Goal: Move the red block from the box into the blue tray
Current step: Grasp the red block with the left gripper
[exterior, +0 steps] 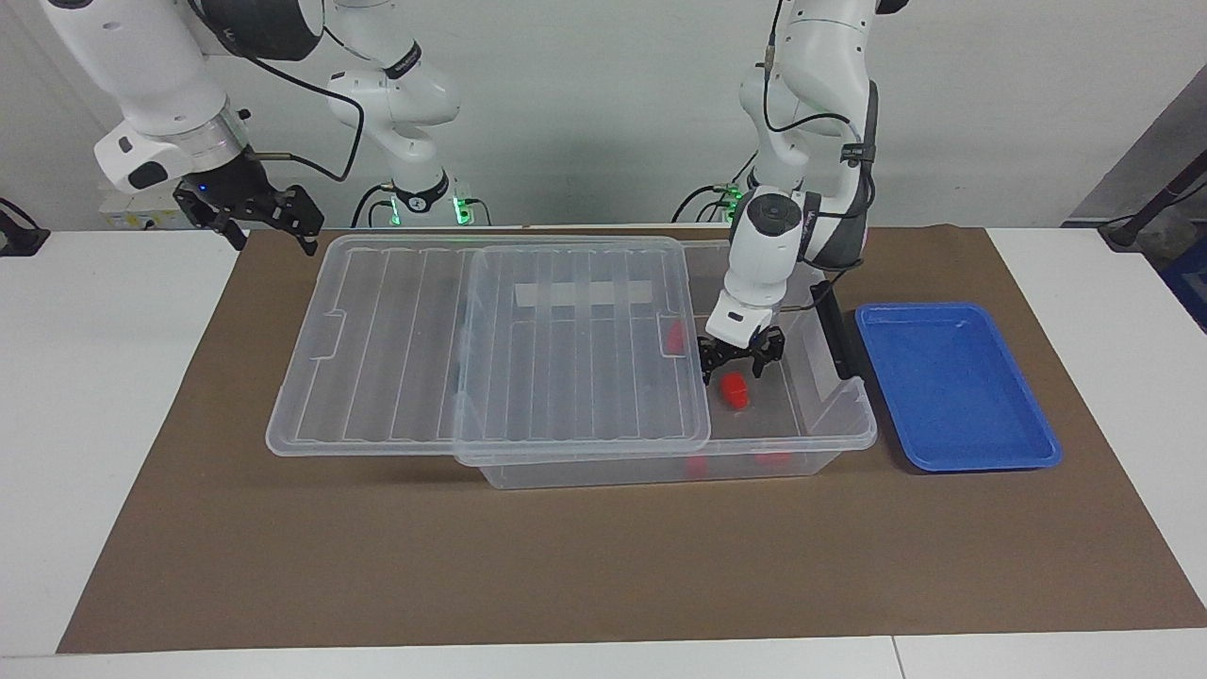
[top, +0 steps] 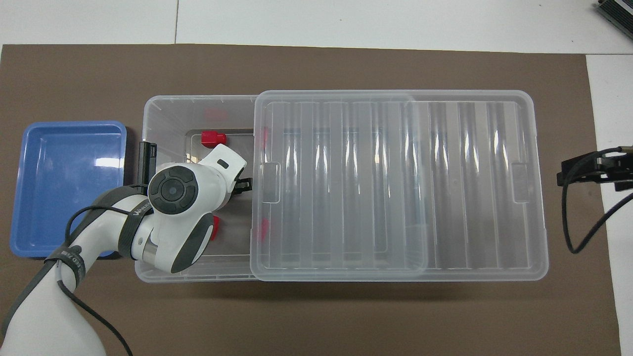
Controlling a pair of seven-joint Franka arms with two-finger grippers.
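Both arms [exterior: 811,85] are glossy white with dark grey joint bands and round grey end caps. Thin black cables loop along them down to small black grippers, the left gripper [exterior: 740,363] and the right gripper [exterior: 255,212]. Green lights glow at both bases.

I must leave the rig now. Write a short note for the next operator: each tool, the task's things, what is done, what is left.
Left tool: open, low inside the box, over a red block; nothing held.
Right tool: open, waiting in the air near the lid's corner at the right arm's end.
Done: lid slid aside, box partly open.
Blue tray: beside the box, no block in it.
Left: grasp the block, lift it, put it in the tray.
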